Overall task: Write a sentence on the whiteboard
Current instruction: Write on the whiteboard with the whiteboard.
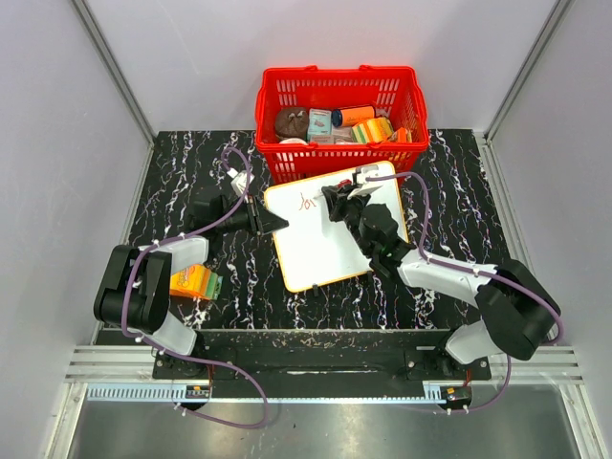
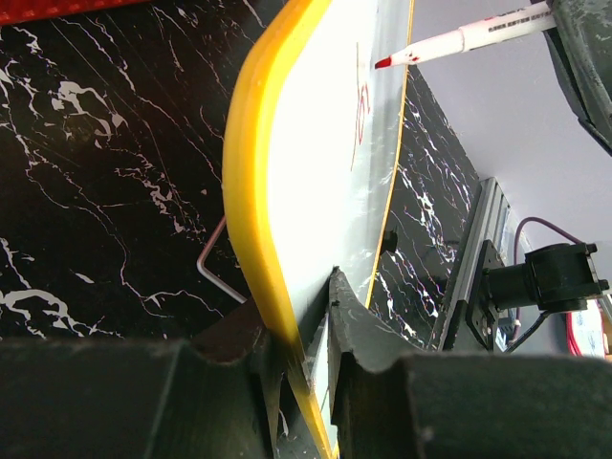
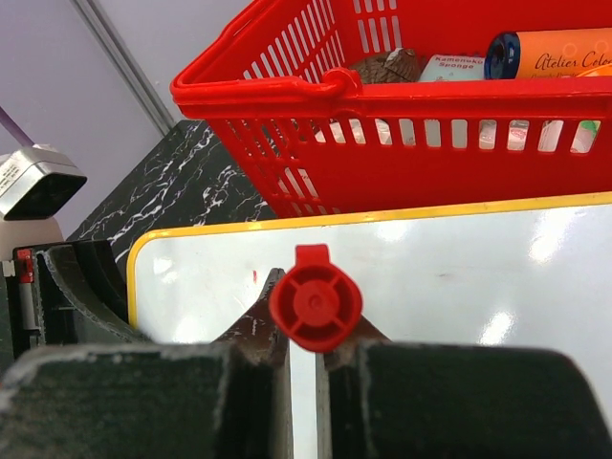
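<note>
Whiteboard [image 1: 330, 239] sat in front of basket [image 1: 339, 96] | left fingers [image 2: 368, 344] clenched on its yellow edge | right fingers [image 3: 256, 330] gripped marker [image 3: 316, 298], tip just beside red writing [image 1: 306, 202]

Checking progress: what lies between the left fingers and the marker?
Top view: only whiteboard surface, carrying the first red strokes, lies between the left fingers and the marker.

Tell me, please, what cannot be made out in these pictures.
- Top view: the writing on the whiteboard is too small to read; the left wrist view sees it at a steep slant.
- Right wrist view: the marker hides its own tip behind its red end.
- Top view: the left arm covers part of the orange box.
</note>
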{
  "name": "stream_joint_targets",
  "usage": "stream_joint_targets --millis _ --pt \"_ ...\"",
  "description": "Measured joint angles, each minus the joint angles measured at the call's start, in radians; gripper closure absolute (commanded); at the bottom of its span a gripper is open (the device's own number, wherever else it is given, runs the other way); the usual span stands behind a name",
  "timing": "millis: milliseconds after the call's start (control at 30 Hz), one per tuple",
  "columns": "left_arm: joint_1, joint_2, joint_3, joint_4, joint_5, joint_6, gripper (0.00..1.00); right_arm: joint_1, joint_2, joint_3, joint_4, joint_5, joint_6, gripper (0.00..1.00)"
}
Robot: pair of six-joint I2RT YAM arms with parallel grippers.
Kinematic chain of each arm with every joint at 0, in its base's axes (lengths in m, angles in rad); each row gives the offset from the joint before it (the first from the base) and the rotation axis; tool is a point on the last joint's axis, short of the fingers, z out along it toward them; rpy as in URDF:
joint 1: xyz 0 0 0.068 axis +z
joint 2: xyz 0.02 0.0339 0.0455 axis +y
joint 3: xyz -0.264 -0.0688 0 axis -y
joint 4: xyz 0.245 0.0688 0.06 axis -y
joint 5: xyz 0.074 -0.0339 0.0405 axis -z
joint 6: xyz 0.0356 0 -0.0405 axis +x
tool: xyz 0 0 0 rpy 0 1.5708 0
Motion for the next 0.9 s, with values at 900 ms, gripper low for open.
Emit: stream_joint_targets --millis 900 --pt "-0.003 0.0 0.002 -0.008 -0.007 0.001 1.0 -0.011 0.003 -0.024 0.003 0.013 0.021 1.0"
